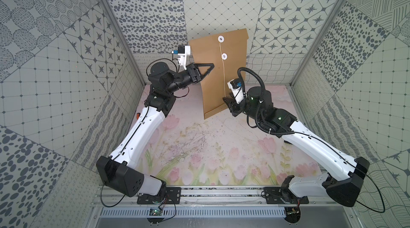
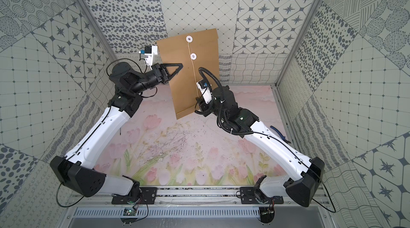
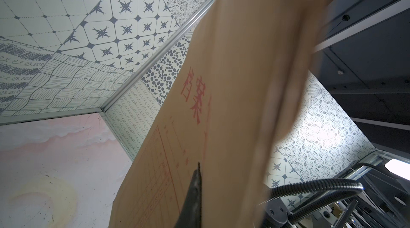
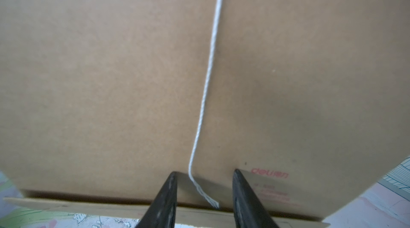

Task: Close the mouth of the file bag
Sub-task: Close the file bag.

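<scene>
The brown file bag (image 1: 213, 82) (image 2: 184, 87) stands upright above the floral mat, its mouth (image 1: 230, 36) at the top. The flap's white button (image 1: 220, 38) sits above a second button (image 1: 224, 56). A thin white string (image 1: 223, 71) (image 4: 208, 82) hangs straight down from the upper button past the lower one. My left gripper (image 1: 213, 64) (image 3: 199, 164) is shut on the bag's left edge, holding it up. My right gripper (image 1: 225, 100) (image 4: 204, 171) is open against the bag's lower part, and the string's frayed end dangles between its fingers.
Patterned walls enclose the cell close behind and beside the bag. A blue-handled tool (image 2: 277, 132) lies by the right wall, behind the right arm. An orange object (image 1: 138, 115) shows behind the left arm. The floral mat (image 1: 199, 149) spreads in front.
</scene>
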You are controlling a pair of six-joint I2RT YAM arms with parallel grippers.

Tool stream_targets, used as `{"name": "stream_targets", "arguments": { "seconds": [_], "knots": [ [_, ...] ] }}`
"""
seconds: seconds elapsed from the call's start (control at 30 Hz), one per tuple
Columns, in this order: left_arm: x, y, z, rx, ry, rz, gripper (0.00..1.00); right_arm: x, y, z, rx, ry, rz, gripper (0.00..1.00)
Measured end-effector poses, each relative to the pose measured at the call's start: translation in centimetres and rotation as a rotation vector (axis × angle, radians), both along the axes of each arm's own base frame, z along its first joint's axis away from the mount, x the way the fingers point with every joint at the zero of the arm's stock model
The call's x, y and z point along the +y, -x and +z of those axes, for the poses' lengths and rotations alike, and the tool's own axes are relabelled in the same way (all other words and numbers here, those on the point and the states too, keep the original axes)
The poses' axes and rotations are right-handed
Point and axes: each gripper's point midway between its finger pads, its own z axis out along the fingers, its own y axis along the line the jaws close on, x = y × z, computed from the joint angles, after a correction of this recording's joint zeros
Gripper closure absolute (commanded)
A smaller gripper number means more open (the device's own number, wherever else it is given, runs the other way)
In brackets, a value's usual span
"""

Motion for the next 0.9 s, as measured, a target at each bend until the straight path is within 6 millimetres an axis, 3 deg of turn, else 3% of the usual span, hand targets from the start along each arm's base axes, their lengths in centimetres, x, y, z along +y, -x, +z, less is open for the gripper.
{"name": "stream_targets", "arguments": {
  "seconds": [0.4, 0.73, 0.9],
  "knots": [
    [-1.0, 0.6, 0.2, 0.002, -0.011, -0.025, 1.0, 0.7, -0.4, 1.4, -0.033, -0.069, -0.002, 0.75],
    [-1.3, 0.8, 0.2, -0.003, -0.012, -0.031, 1.0, 0.9, -1.5, 0.9, -0.004, -0.107, -0.025, 0.99],
    [-1.3, 0.8, 0.2, -0.009, -0.015, -0.03, 1.0, 0.5, -1.4, 1.1, 0.026, -0.149, -0.011, 1.0]
  ]
}}
